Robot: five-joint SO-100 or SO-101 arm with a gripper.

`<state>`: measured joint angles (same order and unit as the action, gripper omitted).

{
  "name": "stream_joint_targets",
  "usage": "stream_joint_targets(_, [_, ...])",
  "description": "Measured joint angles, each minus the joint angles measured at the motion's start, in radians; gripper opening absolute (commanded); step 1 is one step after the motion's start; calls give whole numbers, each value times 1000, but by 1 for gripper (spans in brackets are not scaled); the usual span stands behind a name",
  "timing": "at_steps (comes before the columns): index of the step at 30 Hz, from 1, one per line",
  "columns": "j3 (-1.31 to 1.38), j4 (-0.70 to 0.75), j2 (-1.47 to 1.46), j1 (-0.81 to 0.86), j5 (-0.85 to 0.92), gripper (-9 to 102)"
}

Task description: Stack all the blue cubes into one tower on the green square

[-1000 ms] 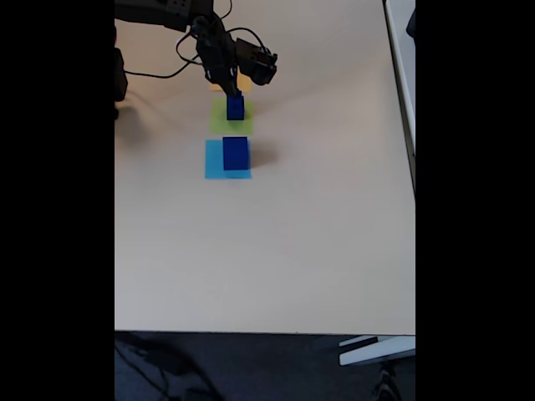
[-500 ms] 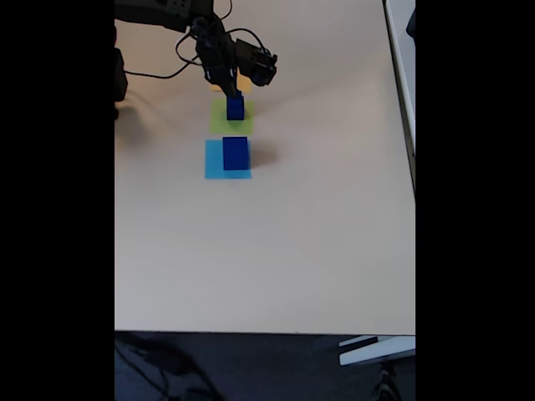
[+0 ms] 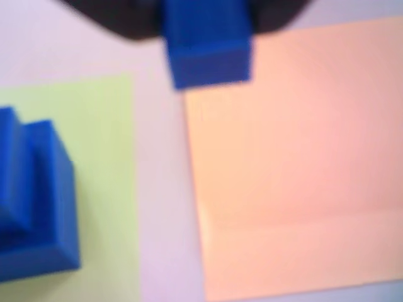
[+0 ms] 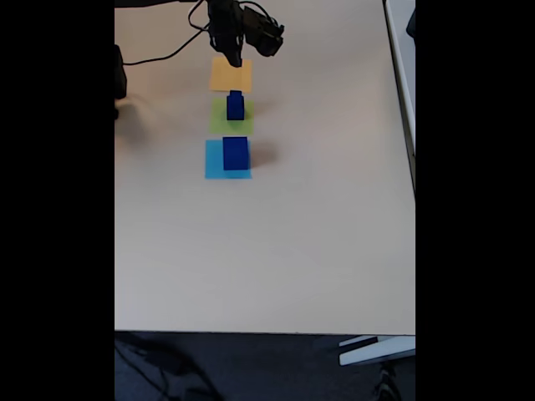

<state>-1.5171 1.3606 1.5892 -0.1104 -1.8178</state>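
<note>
Beyond green square (image 4: 219,124), over orange sq. (image 4: 219,79): gripper (image 4: 236,57) appears clamped on small blue cube (image 3: 206,47). Cube stack (image 3: 34,201) on green lies to its left, wrist view.

No writing, label, brand, number or sign can be read anywhere: the cubes, the paper squares, the table and the arm all look plain.
</note>
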Motion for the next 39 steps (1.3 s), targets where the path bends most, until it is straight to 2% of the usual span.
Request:
stream_joint_targets(6, [-35, -52, -6, -87, -117, 0])
stream_joint_targets(19, [-373, -462, -26, -196, -265, 0])
stream_joint_targets(30, [-581, -695, -28, -186, -241, 0])
stream_joint_targets(39, [-617, -750, -28, -169, -209, 2])
